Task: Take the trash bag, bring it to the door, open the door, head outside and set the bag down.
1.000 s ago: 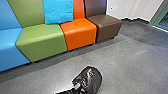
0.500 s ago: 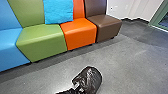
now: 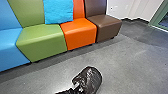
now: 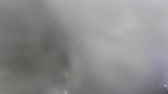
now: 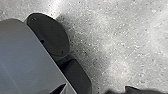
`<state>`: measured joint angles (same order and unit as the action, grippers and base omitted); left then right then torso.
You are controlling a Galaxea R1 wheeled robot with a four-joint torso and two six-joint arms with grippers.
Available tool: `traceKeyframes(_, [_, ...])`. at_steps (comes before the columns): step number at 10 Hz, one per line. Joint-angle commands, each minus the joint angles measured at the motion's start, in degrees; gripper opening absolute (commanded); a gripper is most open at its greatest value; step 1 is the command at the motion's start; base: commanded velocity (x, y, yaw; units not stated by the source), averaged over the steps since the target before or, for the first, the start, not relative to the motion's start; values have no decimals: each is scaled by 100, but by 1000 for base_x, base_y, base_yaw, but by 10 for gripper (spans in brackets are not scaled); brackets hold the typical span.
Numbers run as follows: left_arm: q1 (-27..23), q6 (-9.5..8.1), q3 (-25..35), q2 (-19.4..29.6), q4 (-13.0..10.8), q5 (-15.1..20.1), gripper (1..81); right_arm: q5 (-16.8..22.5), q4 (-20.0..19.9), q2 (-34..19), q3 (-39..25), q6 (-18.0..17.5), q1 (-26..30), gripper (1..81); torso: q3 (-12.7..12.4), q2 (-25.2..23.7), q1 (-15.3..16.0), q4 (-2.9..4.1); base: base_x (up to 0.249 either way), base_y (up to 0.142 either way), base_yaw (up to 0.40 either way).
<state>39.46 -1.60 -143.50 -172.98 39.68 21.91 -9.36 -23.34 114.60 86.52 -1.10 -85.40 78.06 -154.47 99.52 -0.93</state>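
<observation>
A black trash bag (image 3: 91,78) is showing low against the grey floor (image 3: 125,67), in front of colourful seats (image 3: 79,32). Probably the left gripper (image 3: 73,90) is meeting its bunched neck; I cannot tell whether either gripper is spread or pinching. If only loose plastic is bearing the weight, it could be slipping or tearing during carrying.

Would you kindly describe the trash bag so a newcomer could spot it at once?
Find the row of coloured seats, then look toward the robot over the grey floor. The trash bag is the rounded, glossy black bundle there, its wrinkled plastic unlike the smooth, blocky seats.
</observation>
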Motion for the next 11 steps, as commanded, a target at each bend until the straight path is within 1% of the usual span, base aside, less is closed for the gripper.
traceKeyframes(1, [-777,-7,603,361,233,490,10,453,-21,-356,-92,4,88,811,0,0,0,0,0,0,0])
traceKeyframes(2, [-786,-16,1042,668,251,446,10,444,-21,-348,-92,4,71,811,0,0,0,0,0,0,0])
traceKeyframes(3, [-795,10,1305,931,225,437,10,444,-21,-339,-66,4,79,811,2,0,0,0,0,0,0])
traceKeyframes(7, [-716,19,1491,1301,172,499,10,453,-21,-339,-92,4,105,811,2,0,0,0,0,0,0])
traceKeyframes(8, [-716,19,1552,1345,172,499,10,453,-21,-339,-92,4,105,811,2,573,-369,0,0,0,0])
traceKeyframes(10, [-716,19,1579,1371,163,499,10,453,-21,-321,-83,4,97,811,0,651,-415,0,0,0,0])
traceKeyframes(11, [-716,19,1605,1389,163,499,10,444,-21,-313,-66,4,105,811,2,804,-511,0,0,0,0])
